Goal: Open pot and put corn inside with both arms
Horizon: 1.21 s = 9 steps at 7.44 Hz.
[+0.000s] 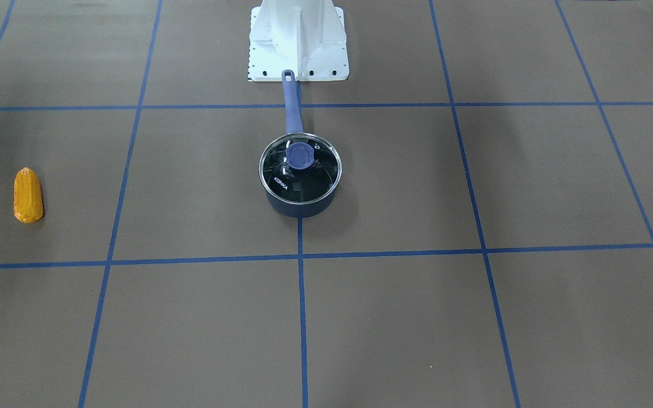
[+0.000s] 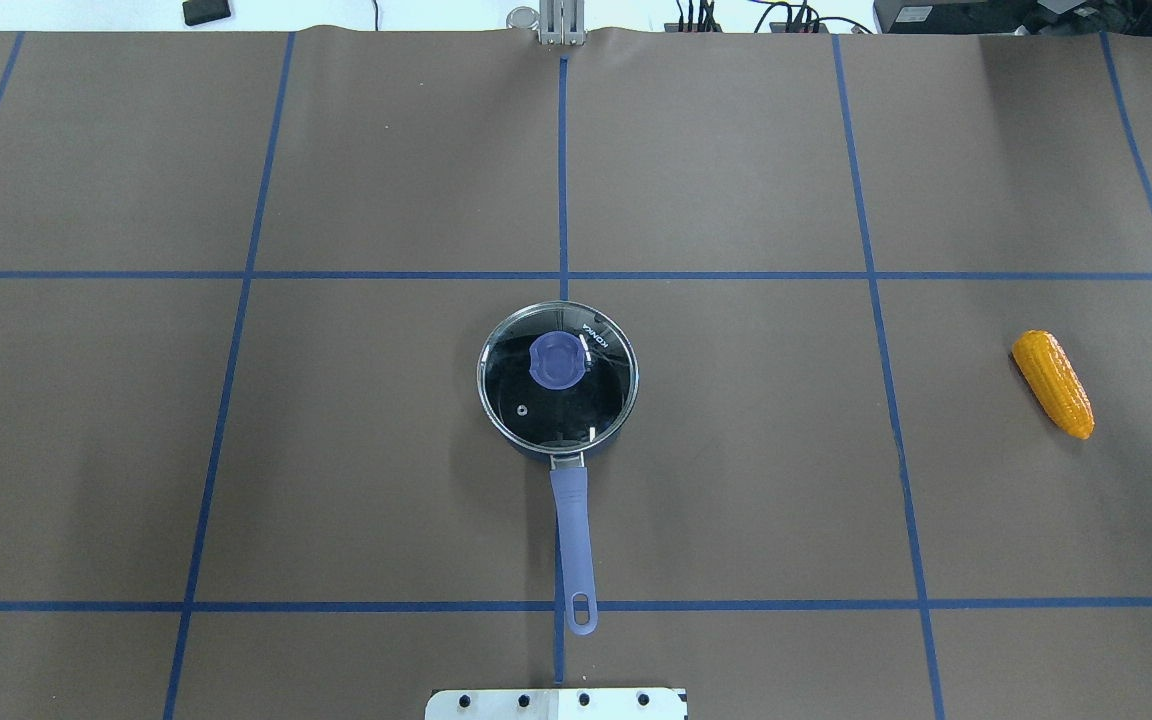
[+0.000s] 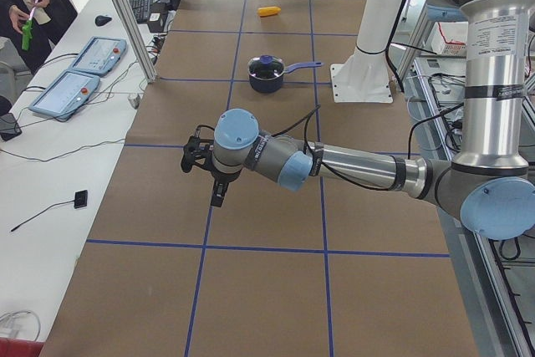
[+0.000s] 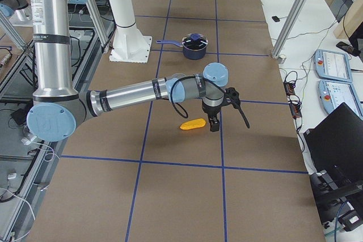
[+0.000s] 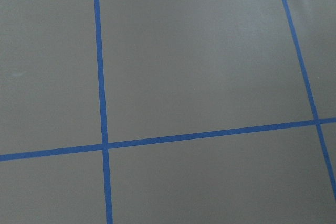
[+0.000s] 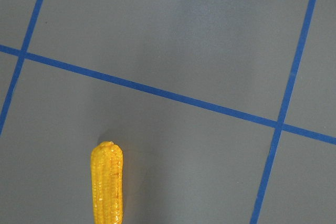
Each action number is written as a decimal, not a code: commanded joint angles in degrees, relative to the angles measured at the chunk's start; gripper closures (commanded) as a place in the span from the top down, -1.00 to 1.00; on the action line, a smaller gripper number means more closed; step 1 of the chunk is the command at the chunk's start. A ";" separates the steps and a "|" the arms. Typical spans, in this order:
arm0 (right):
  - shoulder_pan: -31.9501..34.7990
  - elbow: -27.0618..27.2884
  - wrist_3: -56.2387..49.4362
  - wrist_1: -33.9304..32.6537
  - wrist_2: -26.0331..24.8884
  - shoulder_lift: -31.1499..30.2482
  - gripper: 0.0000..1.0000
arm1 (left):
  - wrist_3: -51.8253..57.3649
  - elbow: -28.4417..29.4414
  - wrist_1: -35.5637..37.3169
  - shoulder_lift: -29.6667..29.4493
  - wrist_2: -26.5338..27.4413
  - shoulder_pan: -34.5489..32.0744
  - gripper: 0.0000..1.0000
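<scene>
Right gripper (image 4: 214, 126), its jaws open, was held over open table (image 4: 181, 196) just beside the corn (image 4: 193, 123), well inside the edges; farther off the pot (image 4: 194, 52) was seen at centre, lid (image 4: 196, 40) on, and farthest the left gripper (image 3: 217, 198), likewise open.

Brown worktop (image 2: 736, 480) marked with blue tape grid (image 2: 396, 275). White side bench (image 3: 50, 181) carries keyboard (image 3: 140, 2), mouse (image 3: 101, 20), two control pendants (image 3: 63, 92).

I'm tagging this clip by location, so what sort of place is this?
Probably a robotics lab, not a kitchen: a jointed left arm and right arm reach over a table papered brown with a blue tape grid, and teach pendants lie on the side bench.
</scene>
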 commanded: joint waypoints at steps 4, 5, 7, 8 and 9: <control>0.00 -0.71 -0.07 0.18 -0.26 0.01 1.00 | 0.00 0.09 -0.17 -0.08 -0.04 0.09 0.97; 0.00 -0.45 0.02 0.09 -0.26 0.00 1.00 | 0.00 0.09 -0.18 0.00 -0.04 0.00 0.97; 0.00 -0.80 0.02 0.09 -0.26 0.44 1.00 | -0.09 0.09 -0.09 -0.08 -0.04 0.09 0.97; -0.08 -1.06 0.02 0.09 -0.26 0.70 1.00 | -2.00 -0.18 -0.17 -0.52 -0.04 0.09 0.97; -0.34 -1.15 0.19 0.09 -0.44 1.05 1.00 | -5.07 -1.13 -0.09 -0.96 -0.13 0.09 0.97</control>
